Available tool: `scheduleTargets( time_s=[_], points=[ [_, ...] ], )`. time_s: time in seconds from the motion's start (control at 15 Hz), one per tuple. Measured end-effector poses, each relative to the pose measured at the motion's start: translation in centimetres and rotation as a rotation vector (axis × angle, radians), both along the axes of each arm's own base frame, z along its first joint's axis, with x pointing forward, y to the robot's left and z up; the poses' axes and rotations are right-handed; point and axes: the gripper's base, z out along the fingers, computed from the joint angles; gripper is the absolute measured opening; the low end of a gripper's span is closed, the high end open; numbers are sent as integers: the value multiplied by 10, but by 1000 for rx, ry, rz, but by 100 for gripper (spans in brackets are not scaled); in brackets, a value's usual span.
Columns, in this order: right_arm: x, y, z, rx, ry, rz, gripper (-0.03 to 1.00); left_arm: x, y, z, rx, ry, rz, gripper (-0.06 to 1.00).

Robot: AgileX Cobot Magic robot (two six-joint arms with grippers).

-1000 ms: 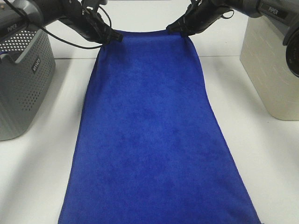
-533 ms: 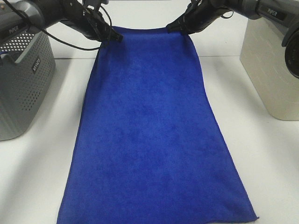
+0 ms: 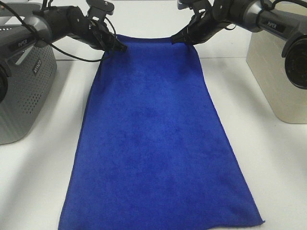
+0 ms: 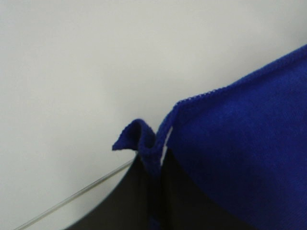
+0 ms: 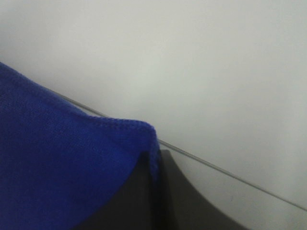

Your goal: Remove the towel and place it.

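The left gripper (image 3: 119, 46) and right gripper (image 3: 176, 39) are each pinching a far corner of the towel (image 3: 153, 139), which is draping limp and light down the table (image 3: 268, 163) — corners look like the right hold.

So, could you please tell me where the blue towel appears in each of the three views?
Exterior high: the towel fills the centre, hanging from its two top corners down to the bottom edge.
Left wrist: one pinched corner, right and lower part of the picture.
Right wrist: the other corner, lower left.
Shared landmark: the towel's stitched hem, running into each gripper.
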Motion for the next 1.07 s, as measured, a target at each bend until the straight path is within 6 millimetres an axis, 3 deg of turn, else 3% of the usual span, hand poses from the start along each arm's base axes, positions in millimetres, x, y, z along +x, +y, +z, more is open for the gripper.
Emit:
scheduleTargets(
  time_s=[0.67,0.93,1.07],
  points=[
    [5,-2,-41,17,13,-23,2,4,1,-21,20,-35,5,2],
    [5,-2,-40,18,8,-24,2,5,1,-21,19,-49,6,6],
    [6,-3,-40,18,7,-26,8,5,1,-20,19,-57,7,14]
  ],
)
